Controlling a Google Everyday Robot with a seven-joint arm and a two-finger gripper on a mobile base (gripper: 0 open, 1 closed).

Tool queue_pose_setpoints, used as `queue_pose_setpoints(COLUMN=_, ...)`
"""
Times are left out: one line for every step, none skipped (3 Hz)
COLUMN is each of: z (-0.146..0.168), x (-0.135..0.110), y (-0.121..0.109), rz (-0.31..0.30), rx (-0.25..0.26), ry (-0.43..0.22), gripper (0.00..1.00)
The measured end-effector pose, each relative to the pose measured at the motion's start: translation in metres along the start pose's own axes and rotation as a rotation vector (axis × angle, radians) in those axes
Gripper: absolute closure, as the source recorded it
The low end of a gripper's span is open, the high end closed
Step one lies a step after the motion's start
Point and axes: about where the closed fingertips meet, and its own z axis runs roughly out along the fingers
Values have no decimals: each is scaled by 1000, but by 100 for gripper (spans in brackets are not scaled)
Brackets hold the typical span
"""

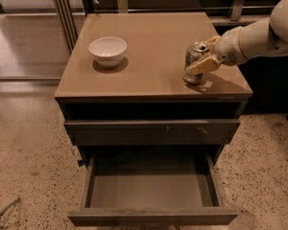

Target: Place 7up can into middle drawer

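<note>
One 7up can [194, 63] and one white bowl [108, 51] stand on the worktop [153, 37], the tool [200, 55] at the can, whether gripping I cannot tell, above one open middle drawer [151, 188].

We note a shiny metal can [194, 54] at the matt tan gripper [202, 57], right side of the smooth, slightly glossy cabinet top [153, 42]. The white bowl [108, 50] looks glazed. The open drawer [151, 188] shows smooth matt grey panels.
</note>
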Motion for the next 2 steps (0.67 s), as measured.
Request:
queue_pose_setpoints(z=0, x=0, y=0, rz=0, rx=0, ry=0, gripper=64)
queue_pose_setpoints(z=2, x=-6, y=10, rz=-27, rx=-30, ry=-8, gripper=88)
